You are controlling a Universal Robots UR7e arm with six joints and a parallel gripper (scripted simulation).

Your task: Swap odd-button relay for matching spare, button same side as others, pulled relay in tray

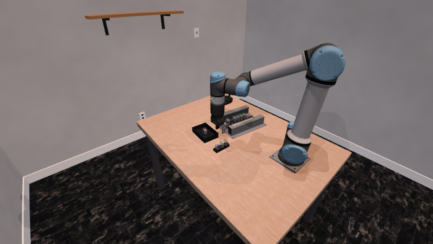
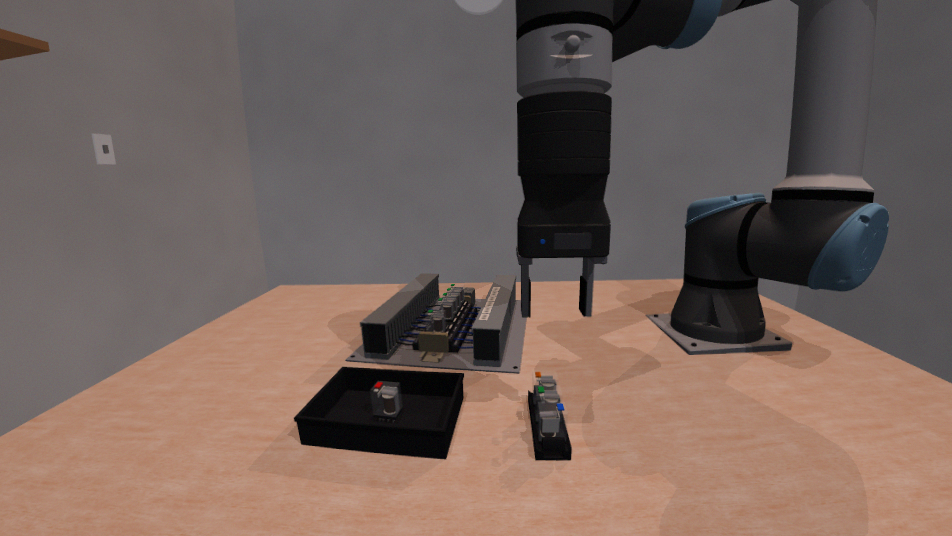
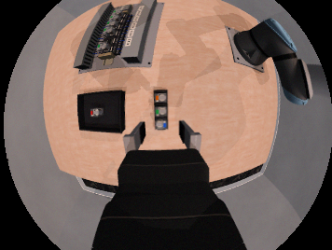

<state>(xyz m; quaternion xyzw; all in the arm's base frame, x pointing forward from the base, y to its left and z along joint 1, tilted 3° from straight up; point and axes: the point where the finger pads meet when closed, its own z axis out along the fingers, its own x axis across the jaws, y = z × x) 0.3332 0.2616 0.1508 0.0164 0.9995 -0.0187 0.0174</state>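
One red relay [image 1: 205, 131] [image 2: 387, 400] [image 3: 97, 112] is in the tray [image 1: 198, 136] [image 2: 373, 440] [image 3: 123, 122]; next, the wide-open, empty gripper [image 1: 220, 129] [image 2: 556, 314] [image 3: 161, 128] should get the green spare [image 1: 221, 144] [image 2: 550, 399] [image 3: 161, 111].

Bare bench [image 1: 242, 194] [image 2: 632, 492] [image 3: 205, 93] is separating the spare rack [image 1: 221, 149] [image 2: 536, 439] [image 3: 160, 104] from the black tray [image 1: 212, 139] [image 2: 373, 442] [image 3: 101, 131], leaving a lane between. Neighboring orange-button [image 1: 225, 142] [image 2: 546, 380] [image 3: 160, 98] and blue-button spares [image 1: 217, 146] [image 2: 549, 422] [image 3: 160, 124] are flanking the rack's green one [image 1: 221, 144] [image 2: 550, 398] [image 3: 160, 111]. Beyond the rack, two tall ducts are walling in the relay row.
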